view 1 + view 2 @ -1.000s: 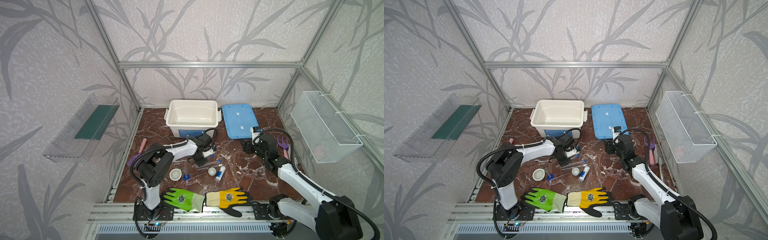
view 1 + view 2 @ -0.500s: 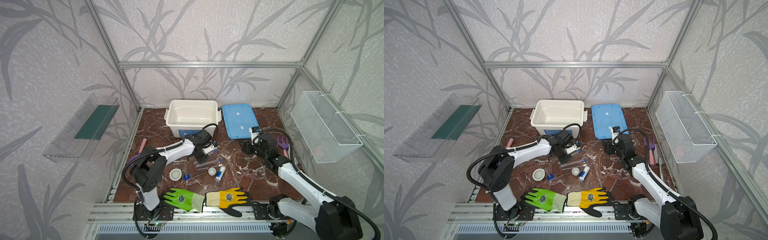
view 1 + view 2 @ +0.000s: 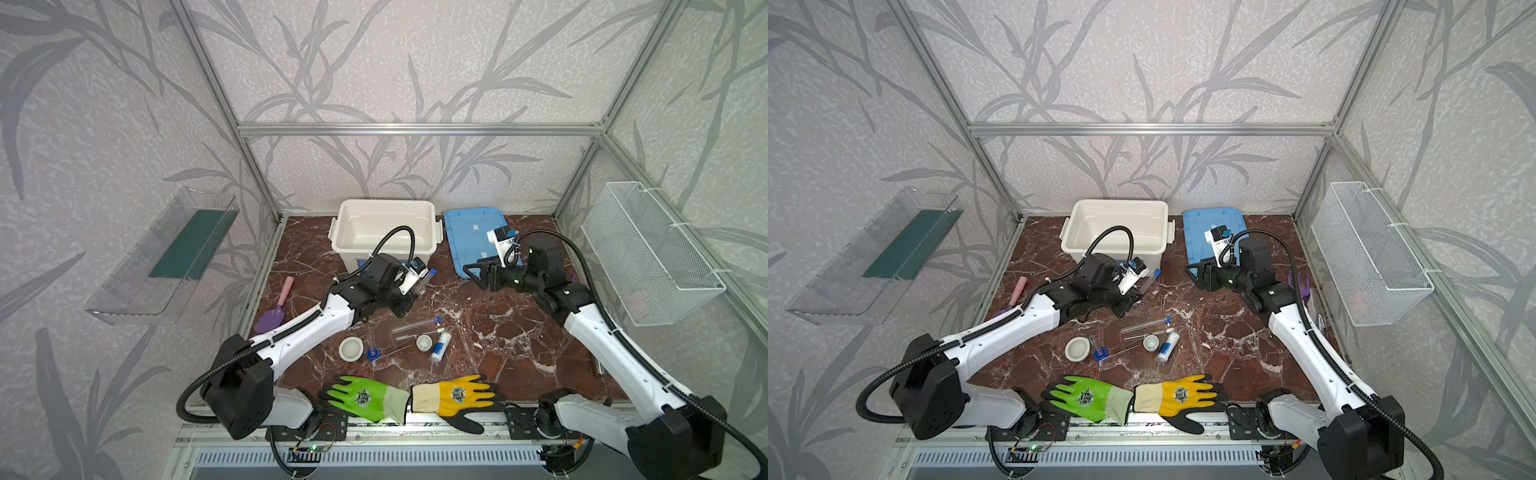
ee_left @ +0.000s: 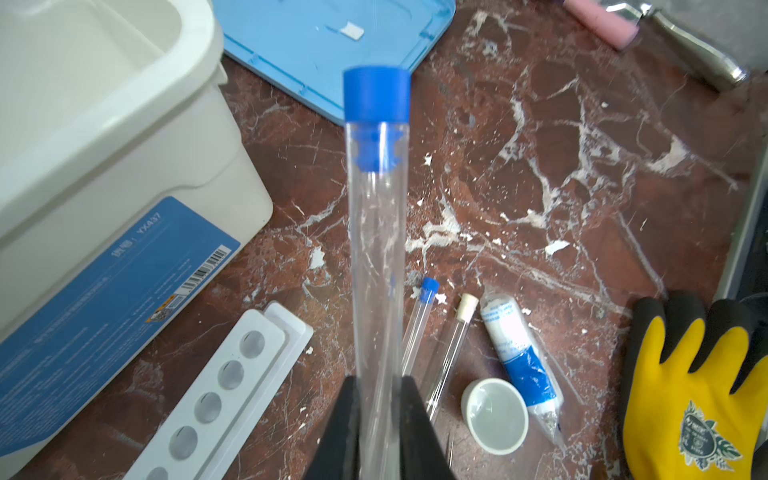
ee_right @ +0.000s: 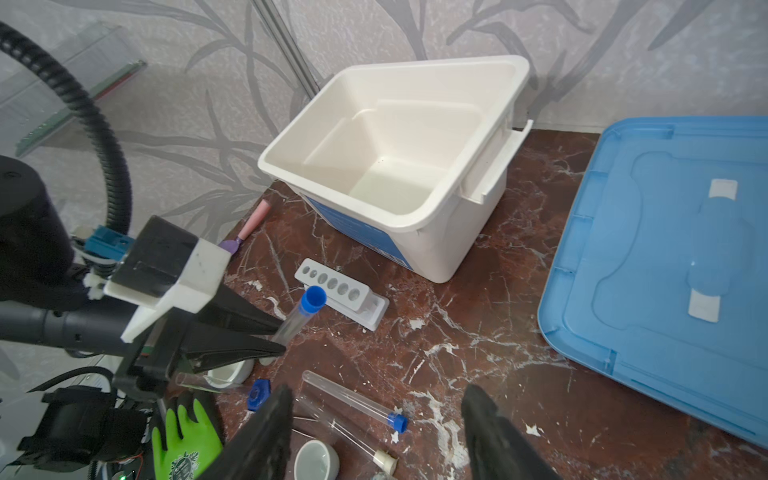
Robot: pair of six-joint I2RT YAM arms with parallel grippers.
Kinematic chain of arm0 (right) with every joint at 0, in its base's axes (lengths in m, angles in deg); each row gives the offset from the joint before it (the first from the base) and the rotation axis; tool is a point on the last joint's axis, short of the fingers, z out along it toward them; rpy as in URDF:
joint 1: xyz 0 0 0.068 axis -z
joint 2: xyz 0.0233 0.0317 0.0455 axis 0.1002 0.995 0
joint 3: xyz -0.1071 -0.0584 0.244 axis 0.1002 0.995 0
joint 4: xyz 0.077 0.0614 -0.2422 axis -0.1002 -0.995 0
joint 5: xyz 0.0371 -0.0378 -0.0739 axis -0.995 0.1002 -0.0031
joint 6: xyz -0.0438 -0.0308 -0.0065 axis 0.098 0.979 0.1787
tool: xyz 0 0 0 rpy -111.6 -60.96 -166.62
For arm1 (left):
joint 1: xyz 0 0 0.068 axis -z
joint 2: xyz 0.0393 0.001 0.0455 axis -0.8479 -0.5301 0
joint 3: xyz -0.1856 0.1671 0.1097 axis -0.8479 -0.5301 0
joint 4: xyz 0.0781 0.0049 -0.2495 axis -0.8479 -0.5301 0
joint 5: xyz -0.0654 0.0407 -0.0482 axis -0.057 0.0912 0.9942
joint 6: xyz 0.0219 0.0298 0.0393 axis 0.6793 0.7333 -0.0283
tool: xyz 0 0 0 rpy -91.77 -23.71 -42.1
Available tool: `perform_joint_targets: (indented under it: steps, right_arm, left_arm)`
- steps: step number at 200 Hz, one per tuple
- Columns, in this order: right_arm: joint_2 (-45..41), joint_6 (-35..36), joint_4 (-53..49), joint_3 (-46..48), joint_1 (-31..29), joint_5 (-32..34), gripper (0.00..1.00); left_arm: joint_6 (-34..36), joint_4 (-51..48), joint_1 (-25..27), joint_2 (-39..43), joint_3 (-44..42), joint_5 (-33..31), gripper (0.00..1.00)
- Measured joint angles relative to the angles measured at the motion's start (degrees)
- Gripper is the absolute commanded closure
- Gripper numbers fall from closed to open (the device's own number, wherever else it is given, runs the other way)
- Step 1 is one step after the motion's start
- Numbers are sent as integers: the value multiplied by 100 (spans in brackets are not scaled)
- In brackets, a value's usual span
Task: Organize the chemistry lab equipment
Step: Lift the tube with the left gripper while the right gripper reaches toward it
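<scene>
Lifted higher, left hand (image 4: 380,384) pinches a blue-capped test tube (image 4: 376,228) jutting past its tips; right hand (image 5: 376,399) spread

Blue-capped clear tube (image 4: 376,232), white rack (image 4: 220,390), red-brown white-veined table (image 4: 623,187), yellow-and-black glove (image 4: 673,395)

Clear blue-capped test tube (image 4: 377,232) is held tilted, cap up; white six-hole plastic rack (image 5: 345,291) lies nearby; two more capped tubes (image 5: 353,400) lie flat

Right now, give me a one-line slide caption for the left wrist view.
Left gripper, jaws shut on a blue-capped test tube; six-hole rack and white bin nearby.
</scene>
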Motion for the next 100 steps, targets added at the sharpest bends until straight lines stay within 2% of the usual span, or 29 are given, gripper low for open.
perform_joint_targets:
  steps: [40, 100]
  right_arm:
    - [142, -48, -42, -153, -527, -407, 38]
    - [466, -358, 264, -168, -938, -374, 45]
  left_arm:
    - [-339, 627, -48, 348, -319, 310, 86]
    - [-623, 1067, -48, 616, -411, 640, 85]
